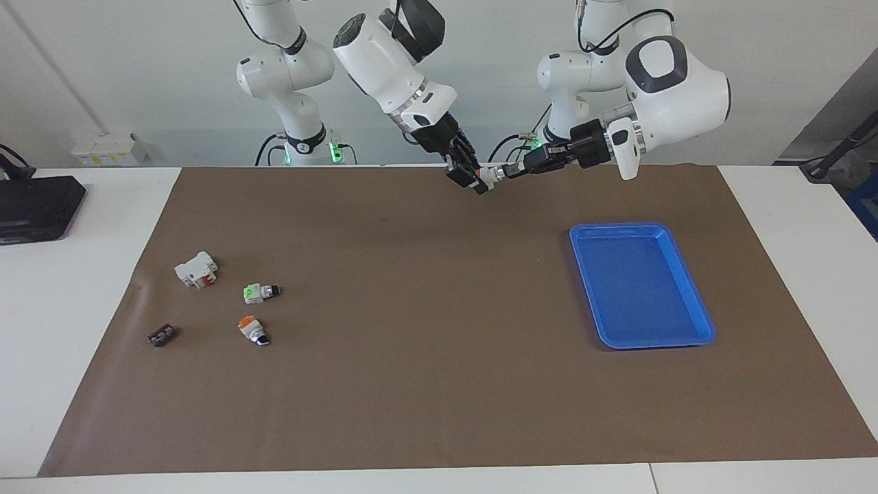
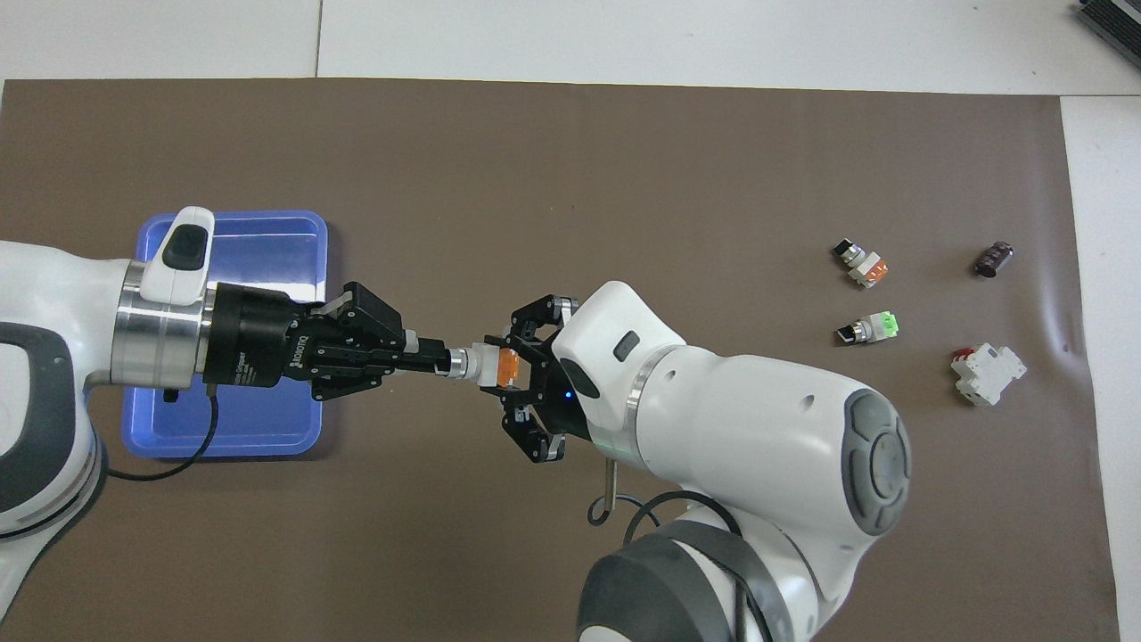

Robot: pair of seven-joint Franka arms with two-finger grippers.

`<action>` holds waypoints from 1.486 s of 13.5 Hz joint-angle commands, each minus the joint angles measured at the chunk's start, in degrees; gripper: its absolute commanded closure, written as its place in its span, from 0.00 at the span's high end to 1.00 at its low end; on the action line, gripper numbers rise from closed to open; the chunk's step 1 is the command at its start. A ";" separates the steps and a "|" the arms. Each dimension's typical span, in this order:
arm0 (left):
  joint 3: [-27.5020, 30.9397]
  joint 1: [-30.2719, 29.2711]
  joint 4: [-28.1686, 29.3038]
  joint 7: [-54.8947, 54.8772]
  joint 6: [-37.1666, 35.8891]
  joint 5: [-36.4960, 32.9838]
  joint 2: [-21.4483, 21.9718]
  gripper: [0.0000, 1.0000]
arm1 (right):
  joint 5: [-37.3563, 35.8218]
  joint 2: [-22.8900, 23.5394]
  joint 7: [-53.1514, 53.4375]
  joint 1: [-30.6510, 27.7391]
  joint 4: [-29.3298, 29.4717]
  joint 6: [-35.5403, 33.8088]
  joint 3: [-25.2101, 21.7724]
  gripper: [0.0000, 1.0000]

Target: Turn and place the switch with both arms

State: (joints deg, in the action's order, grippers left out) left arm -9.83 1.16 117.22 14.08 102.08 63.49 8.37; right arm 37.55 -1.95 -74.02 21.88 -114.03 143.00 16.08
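Above the mat [image 2: 624,178] we had both grippers, left [image 2: 439,361] and right [image 2: 521,374], clamped on the switch [image 2: 488,366], mid-turn; tray [image 2: 307,441] placement pending.

We count two robot arms: the left arm [image 2: 53,357] and the right arm [image 2: 758,446], each ending in one gripper, so two grippers in all: the left gripper [image 2: 428,359] and the right gripper [image 2: 521,379].

We count three switches: one orange-ended switch [image 2: 486,366] up in the air between the grippers, one stubbier orange-ended switch [image 1: 251,329] on the mat, and one green-ended switch [image 1: 260,292] on the mat.

We see one white breaker block with red parts [image 1: 196,269], one small dark component [image 1: 162,335], one blue tray [image 1: 686,291] and one brown mat [image 1: 411,384]. On the white table [image 1: 82,288] we count two black devices [image 1: 38,206].
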 commanded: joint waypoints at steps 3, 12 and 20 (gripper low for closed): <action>0.33 1.91 0.04 -10.81 0.75 -1.87 1.38 0.00 | 0.33 -0.07 1.25 0.00 0.13 0.53 0.70 0.00; 0.33 1.83 -3.14 -27.16 -1.09 -5.13 3.14 0.00 | 0.33 -0.07 1.25 0.00 0.13 0.53 0.70 0.00; 0.95 0.77 -2.96 -48.16 -6.80 -7.93 3.84 0.00 | 0.42 -0.07 1.16 0.00 0.13 0.53 0.70 0.00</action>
State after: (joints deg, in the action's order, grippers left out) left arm -9.45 1.91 114.23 -30.30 99.95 56.94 10.23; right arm 37.55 -2.52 -73.81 22.42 -113.54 142.77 16.72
